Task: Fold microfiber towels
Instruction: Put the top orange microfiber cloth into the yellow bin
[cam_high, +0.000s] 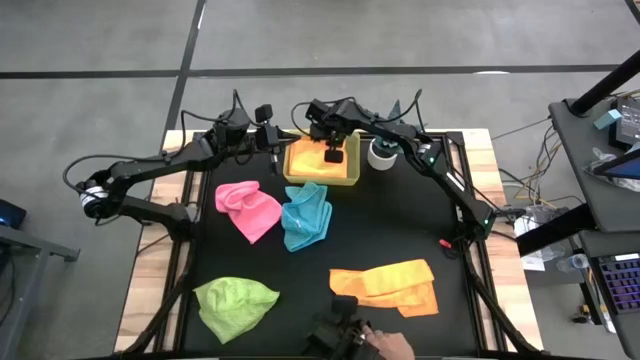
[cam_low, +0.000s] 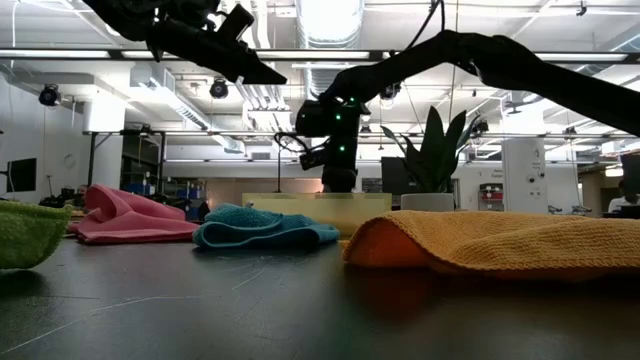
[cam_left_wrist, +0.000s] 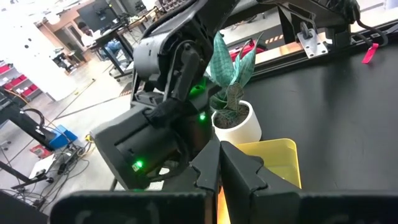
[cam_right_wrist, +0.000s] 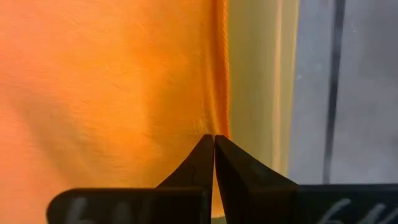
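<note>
An orange towel (cam_high: 335, 155) lies in the yellow tray (cam_high: 300, 172) at the table's far side. My right gripper (cam_right_wrist: 214, 138) is shut and points down at this towel (cam_right_wrist: 112, 81), close to the tray's wall (cam_right_wrist: 255, 74). My left gripper (cam_left_wrist: 219, 149) is shut on nothing and hangs in the air just left of the tray (cam_left_wrist: 280, 155). Spread on the black table lie a pink towel (cam_high: 248, 208), a turquoise towel (cam_high: 305, 215), a lime green towel (cam_high: 235, 300) and an orange-yellow towel (cam_high: 390, 285). My right gripper comes at the orange towel in the tray from above, slanting down, with its shut fingertips (cam_right_wrist: 205, 149) near the towel's edge (cam_right_wrist: 217, 93) by the tray wall. Whether the tips touch the cloth, I cannot tell.
A teal plant in a white pot (cam_high: 382, 152) stands right of the tray. At the table's near edge a person's hand (cam_high: 385, 342) shows beside a dark object (cam_high: 335, 330). A small red thing (cam_high: 447, 242) lies at the right edge.
</note>
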